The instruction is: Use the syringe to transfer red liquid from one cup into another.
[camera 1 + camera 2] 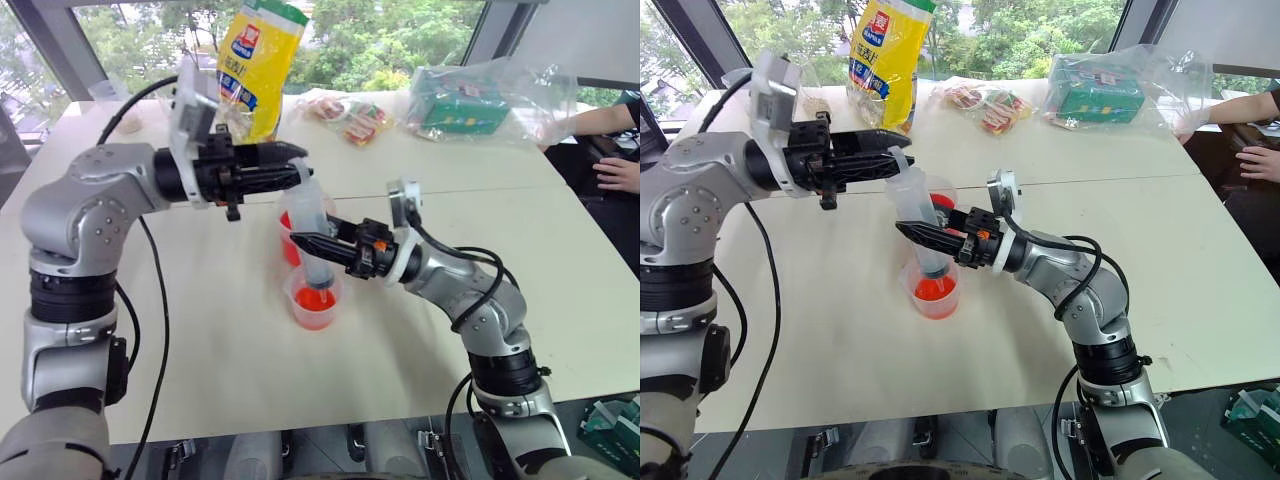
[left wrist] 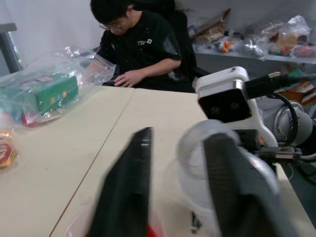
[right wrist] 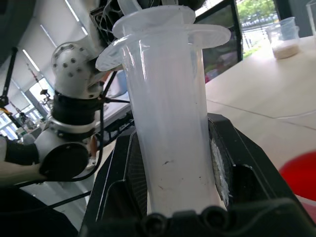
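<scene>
While the right gripper (image 1: 303,241) is clamping the syringe (image 1: 308,235) by its barrel, the tip is dipping into the red liquid (image 1: 315,301) in the smaller cup (image 1: 314,299) just below those fingers. The left gripper (image 1: 300,162) is sitting at the plunger top with its fingers (image 2: 126,190) spread apart. The larger cup (image 1: 940,193) is standing just behind the syringe.

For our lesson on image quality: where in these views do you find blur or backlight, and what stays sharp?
Left wrist view: the left gripper's fingers are blurred, the person behind sharp. Right wrist view: the syringe is crisp, with bright windows behind it. Left eye view: daylight from the windows backlights the yellow bag.
</scene>
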`<state>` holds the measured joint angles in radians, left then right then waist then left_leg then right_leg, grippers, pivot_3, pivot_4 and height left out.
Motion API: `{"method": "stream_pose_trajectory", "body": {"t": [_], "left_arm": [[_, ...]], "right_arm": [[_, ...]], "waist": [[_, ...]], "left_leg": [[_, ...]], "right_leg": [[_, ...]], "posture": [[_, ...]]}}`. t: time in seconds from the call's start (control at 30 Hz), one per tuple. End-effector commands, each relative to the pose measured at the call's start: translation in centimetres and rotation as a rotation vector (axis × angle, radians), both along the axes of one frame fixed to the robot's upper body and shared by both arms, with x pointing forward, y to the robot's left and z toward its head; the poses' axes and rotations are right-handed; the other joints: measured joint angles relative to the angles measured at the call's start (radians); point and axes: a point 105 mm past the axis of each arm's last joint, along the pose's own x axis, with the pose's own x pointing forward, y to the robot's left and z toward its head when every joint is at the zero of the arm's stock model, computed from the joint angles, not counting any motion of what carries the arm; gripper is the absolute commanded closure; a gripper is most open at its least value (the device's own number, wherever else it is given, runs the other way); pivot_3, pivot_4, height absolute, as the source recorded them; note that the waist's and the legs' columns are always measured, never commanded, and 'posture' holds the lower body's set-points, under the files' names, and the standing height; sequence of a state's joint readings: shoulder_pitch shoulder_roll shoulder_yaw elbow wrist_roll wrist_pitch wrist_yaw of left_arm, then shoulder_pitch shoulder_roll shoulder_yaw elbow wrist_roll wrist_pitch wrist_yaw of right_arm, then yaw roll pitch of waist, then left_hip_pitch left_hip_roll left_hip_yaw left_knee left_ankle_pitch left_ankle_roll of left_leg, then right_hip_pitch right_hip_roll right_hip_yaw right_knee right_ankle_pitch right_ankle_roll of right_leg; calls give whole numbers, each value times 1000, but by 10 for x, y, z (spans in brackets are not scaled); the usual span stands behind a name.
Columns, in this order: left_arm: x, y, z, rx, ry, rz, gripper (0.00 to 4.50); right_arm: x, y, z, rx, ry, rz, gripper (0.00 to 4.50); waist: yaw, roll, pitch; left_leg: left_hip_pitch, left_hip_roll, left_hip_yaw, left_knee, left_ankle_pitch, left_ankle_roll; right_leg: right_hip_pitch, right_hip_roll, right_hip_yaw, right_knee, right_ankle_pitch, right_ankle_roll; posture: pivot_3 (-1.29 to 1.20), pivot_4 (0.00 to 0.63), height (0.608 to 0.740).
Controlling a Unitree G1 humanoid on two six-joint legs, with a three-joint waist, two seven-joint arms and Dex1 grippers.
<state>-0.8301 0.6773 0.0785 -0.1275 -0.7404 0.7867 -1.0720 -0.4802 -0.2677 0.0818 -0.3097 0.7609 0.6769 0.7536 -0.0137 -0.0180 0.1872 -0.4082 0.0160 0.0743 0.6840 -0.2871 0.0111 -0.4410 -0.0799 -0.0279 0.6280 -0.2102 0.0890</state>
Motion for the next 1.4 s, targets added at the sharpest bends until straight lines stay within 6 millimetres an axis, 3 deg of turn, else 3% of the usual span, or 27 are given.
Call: {"method": "stream_pose_trajectory", "body": {"t": [0.03,0.1,0.13,0.33,0.57,0.67,0.77,0.9,1.07,1.2,1.4], "left_arm": [[-2,3,-11,48,43,-6,1109],[-1,10,-9,46,39,19,112],[-1,16,-8,47,37,33,45],[-4,36,-5,59,40,81,45],[-1,36,-3,43,27,102,45],[-1,35,-6,40,27,104,45],[-1,34,-9,40,25,104,45],[-3,29,-16,44,20,92,45],[-4,26,-21,40,20,87,45],[-8,23,-24,29,28,74,45],[-12,19,-33,48,36,69,45]], "right_arm": [[-13,-1,41,96,-150,28,3120],[-13,-1,40,94,-145,28,3120],[-12,-1,40,94,-143,26,3120],[-7,-4,43,107,-141,1,3120],[0,-9,61,134,-144,-35,3120],[29,-28,84,95,-80,-229,3120],[55,-55,83,3,84,-389,3120],[72,-93,57,-218,290,-539,3120],[77,-130,3,-494,465,-679,3120],[77,-143,-28,-597,596,-715,3120],[77,-152,-58,-674,698,-741,3120]], "waist": [[-1,0,0],[-1,0,0],[-1,0,0],[-2,0,0],[1,0,0],[0,0,0],[1,0,0],[1,0,0],[-1,0,0],[-3,0,0],[-2,0,0]], "left_leg": [[0,0,0,0,0,0],[0,0,0,0,0,0],[0,0,0,0,0,0],[0,0,0,0,0,0],[0,0,0,0,0,0],[0,0,0,0,0,0],[0,0,0,0,0,-1],[-1,0,1,-1,0,1],[-2,0,1,-1,-1,2],[-2,0,2,-1,-1,2],[-2,0,2,-1,-1,2]], "right_leg": [[0,0,0,0,0,0],[0,0,0,0,0,0],[0,0,0,0,0,0],[0,0,0,0,0,0],[0,0,0,-1,0,0],[-1,-1,0,0,0,0],[-1,-1,0,1,0,0],[-1,-2,0,-1,-3,-5],[-2,-1,0,-3,-2,-4],[-2,-1,0,-3,-2,-4],[-1,-1,1,-4,-1,-1]], "posture": [[0,150,740],[0,150,740],[0,150,740],[0,150,740],[0,150,740],[0,150,740],[0,150,740],[0,150,740],[0,150,740],[0,150,740],[0,150,740]]}}
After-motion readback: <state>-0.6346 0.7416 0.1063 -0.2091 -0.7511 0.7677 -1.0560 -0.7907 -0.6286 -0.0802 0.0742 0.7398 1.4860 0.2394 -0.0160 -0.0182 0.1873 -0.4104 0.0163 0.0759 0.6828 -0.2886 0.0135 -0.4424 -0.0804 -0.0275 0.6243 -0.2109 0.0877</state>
